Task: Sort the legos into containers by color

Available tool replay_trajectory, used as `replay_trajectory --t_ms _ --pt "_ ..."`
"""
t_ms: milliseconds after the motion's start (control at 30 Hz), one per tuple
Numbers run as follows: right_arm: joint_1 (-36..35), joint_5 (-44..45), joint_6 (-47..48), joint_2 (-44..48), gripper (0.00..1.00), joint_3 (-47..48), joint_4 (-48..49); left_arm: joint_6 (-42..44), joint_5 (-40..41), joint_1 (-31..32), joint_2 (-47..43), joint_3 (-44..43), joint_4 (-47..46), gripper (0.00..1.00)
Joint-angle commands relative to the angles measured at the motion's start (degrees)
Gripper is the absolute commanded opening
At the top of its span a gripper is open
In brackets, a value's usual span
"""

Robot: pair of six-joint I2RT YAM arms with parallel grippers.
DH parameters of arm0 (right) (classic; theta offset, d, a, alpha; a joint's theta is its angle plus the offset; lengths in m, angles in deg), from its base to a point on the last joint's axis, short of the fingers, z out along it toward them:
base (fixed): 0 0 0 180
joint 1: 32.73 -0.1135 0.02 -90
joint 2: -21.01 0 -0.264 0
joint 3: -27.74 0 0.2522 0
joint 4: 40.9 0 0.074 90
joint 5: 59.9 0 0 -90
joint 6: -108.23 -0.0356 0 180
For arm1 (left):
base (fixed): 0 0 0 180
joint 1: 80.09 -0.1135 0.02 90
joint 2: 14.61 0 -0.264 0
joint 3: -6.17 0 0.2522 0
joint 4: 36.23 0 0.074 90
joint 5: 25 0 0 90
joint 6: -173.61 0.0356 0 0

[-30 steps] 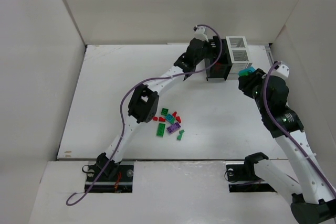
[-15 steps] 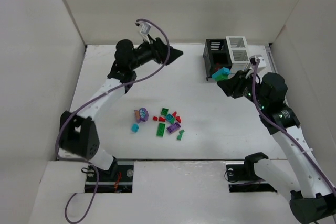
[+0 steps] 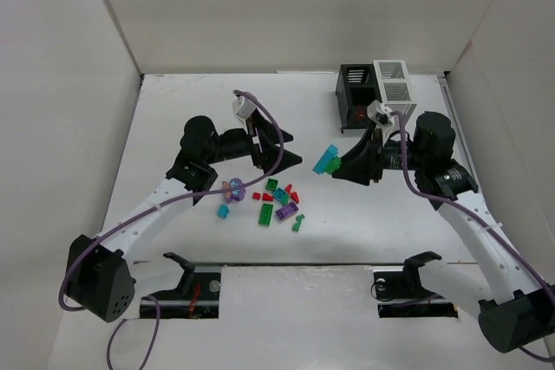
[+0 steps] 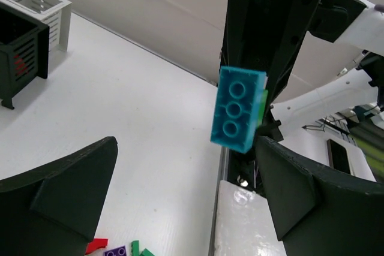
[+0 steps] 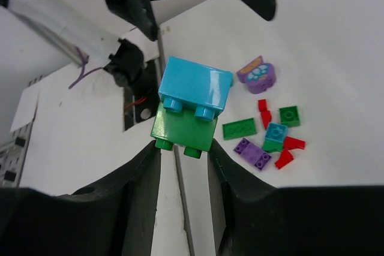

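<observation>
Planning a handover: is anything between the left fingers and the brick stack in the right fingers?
Nothing visible. The brick stack, cyan on green, sits in the right fingers and faces the open left fingers across open air; the loose legos lie lower on the table.

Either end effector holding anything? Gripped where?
Right end effector pinches the green brick by its sides; the cyan brick stuck to it juts out beyond the grip. Left end effector is open, holding nothing.
</observation>
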Motion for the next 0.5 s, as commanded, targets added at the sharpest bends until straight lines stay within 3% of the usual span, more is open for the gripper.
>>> replay_trajectory --t_ms 0,333,467 --pt "-3.2 -7.4 3.2 -1.0 0.06 2.4 4.2 1.1 -2.1 1.4 -1.3 -0.8 -2.7 0.99" --pt "-7.6 -5.6 2.5 -6.9 0.04 6.6 4.2 3.1 -4.3 5.0 1.9 -2.9 -2.7 0.99" --pt "-8.9 -5.0 2.5 -9.3 0.04 7.8 4.2 3.1 -4.8 5.0 3.6 -3.4 -2.7 0.88"
